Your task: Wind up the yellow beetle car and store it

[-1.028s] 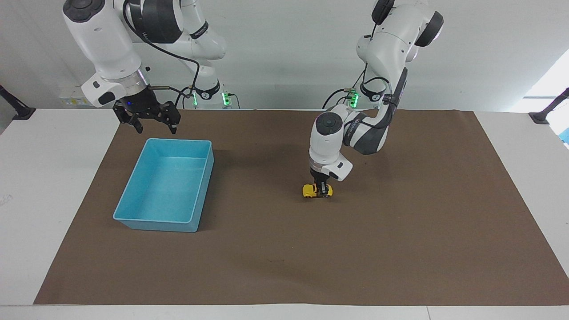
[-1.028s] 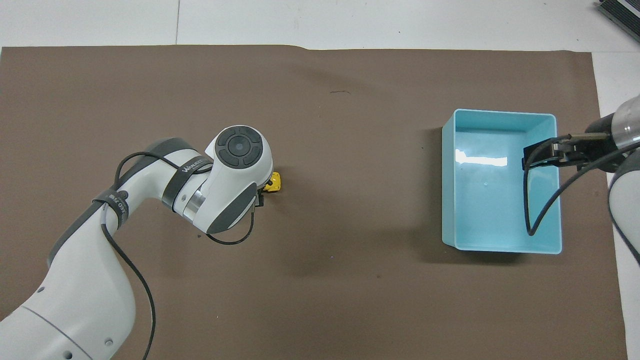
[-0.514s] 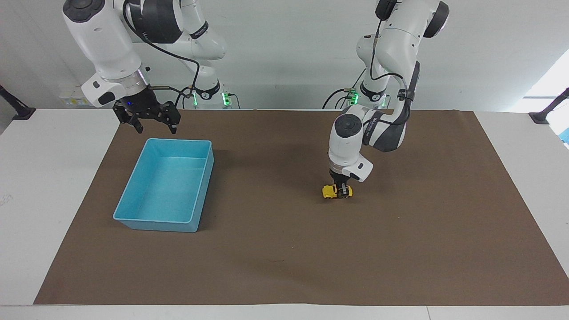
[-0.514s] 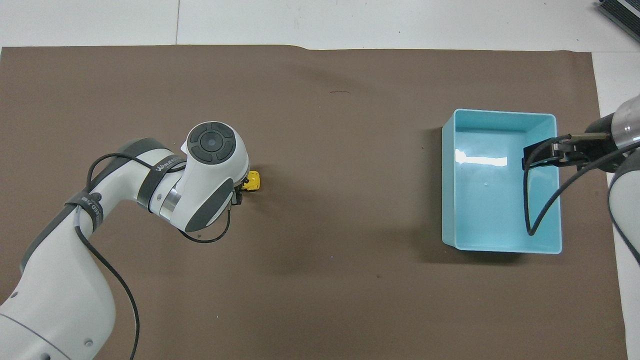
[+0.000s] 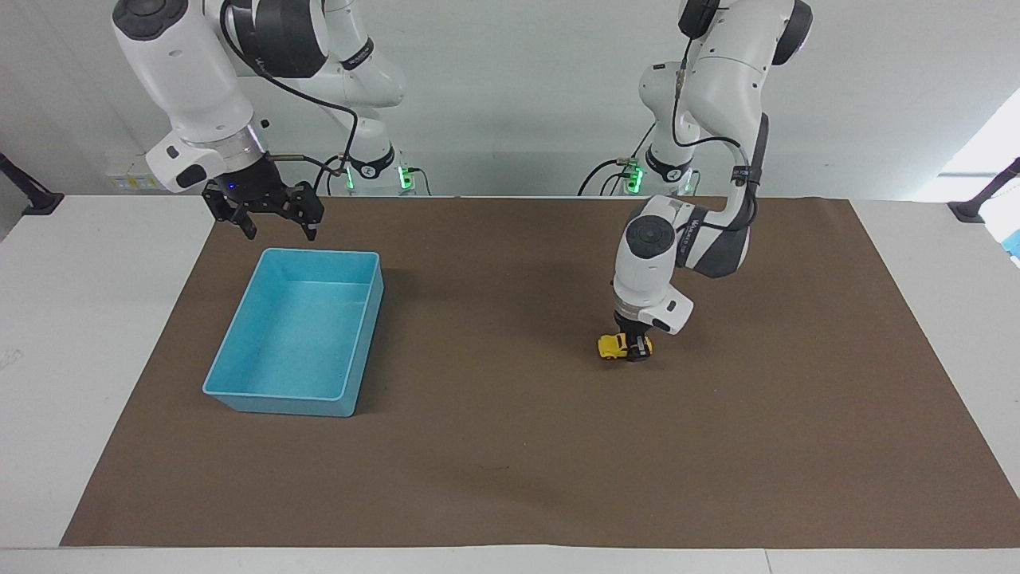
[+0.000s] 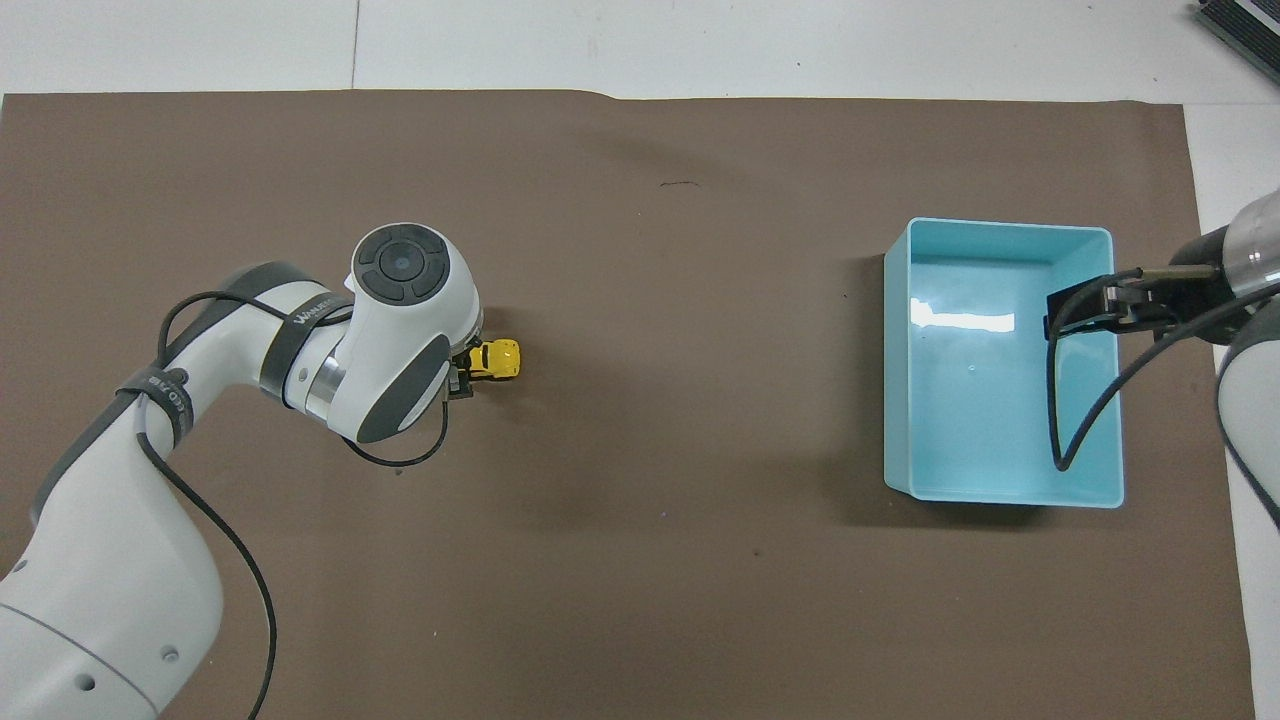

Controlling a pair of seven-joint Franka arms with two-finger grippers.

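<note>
Brown paper covers most of the white table (image 5: 96,335) in front of you, and a plain pale wall stands at the robots' end. On that brown sheet (image 5: 510,446) you see the yellow beetle car (image 5: 612,346), sitting on its wheels on the left arm's half of the table, well apart from the blue bin (image 5: 239,383). Your left pincer (image 5: 635,349) is down at the car's level, right at one end of the toy, the end toward the left arm's side of the table. From the facing view the dark fingers overlap the tail of the car, and from overhead the wrist hides most of them, so you cannot tell whether the fingers are closed on the toy or parted beside it; you can only say they are touching or just beside it. The left arm reaches out low from its base, wrist pointing straight down. The blue bin sits toward the right arm's end of the table with nothing visible inside it. Your right pincer (image 5: 275,225) hangs in the air over the bin's rim nearest the robots, its fingers spread wide and holding nothing. The right arm waits there, elbow high, with its black cable looping down over the bin in the overhead view.
</note>
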